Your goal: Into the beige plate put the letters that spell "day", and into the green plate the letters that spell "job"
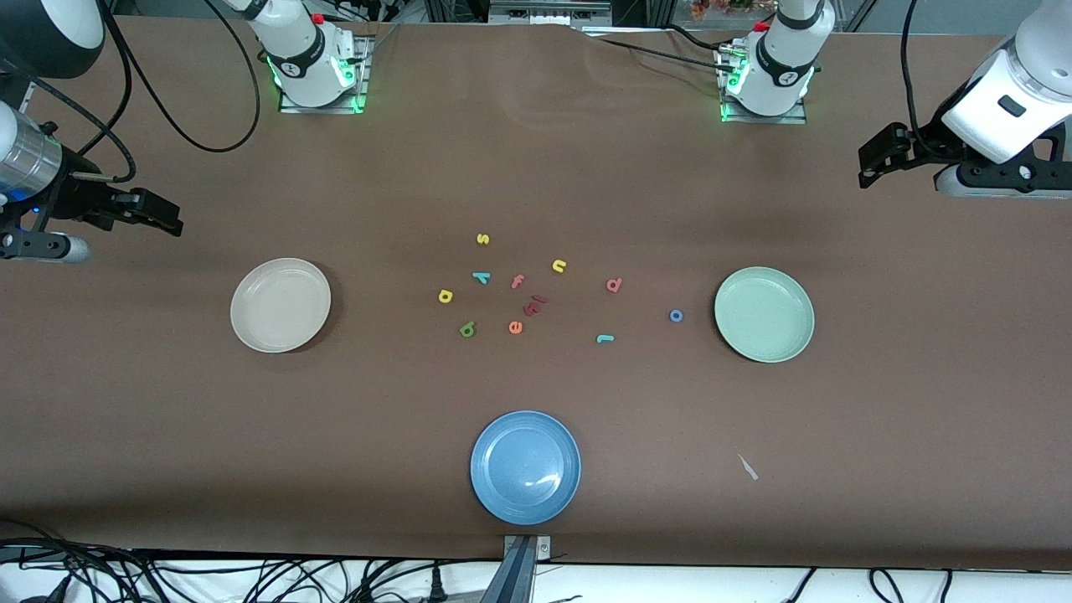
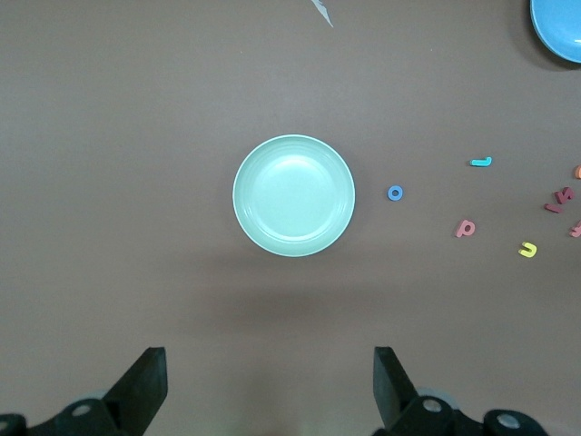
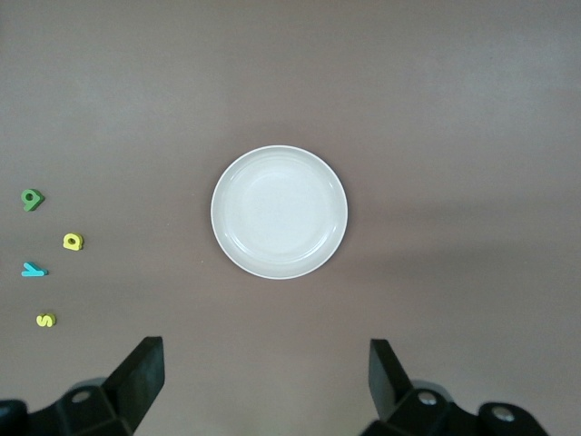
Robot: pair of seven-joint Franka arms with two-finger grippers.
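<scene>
The beige plate point(image 1: 280, 304) point(image 3: 279, 211) lies bare toward the right arm's end, the green plate point(image 1: 764, 314) point(image 2: 293, 195) bare toward the left arm's end. Loose on the cloth between them lie the yellow bowl letter point(image 1: 445, 296) point(image 3: 73, 241), dark green letter point(image 1: 467, 329) point(image 3: 32, 200) and teal y point(image 1: 481, 277) point(image 3: 34, 270). The salmon letter point(image 1: 614, 285) point(image 2: 465, 228), blue o point(image 1: 676, 316) point(image 2: 395, 193) and teal j point(image 1: 605, 338) point(image 2: 481, 163) lie closer to the green plate. My right gripper point(image 1: 163, 216) point(image 3: 266, 377) and left gripper point(image 1: 875, 163) point(image 2: 270, 381) hang open and hold nothing, each over the table's end by its own plate.
A blue plate point(image 1: 525, 466) sits near the front edge. Among the task letters lie a yellow s point(image 1: 482, 239), yellow n point(image 1: 559, 265), pink f point(image 1: 517, 281), orange e point(image 1: 515, 327) and dark red pieces point(image 1: 534, 306). A small white scrap point(image 1: 747, 467) lies toward the front.
</scene>
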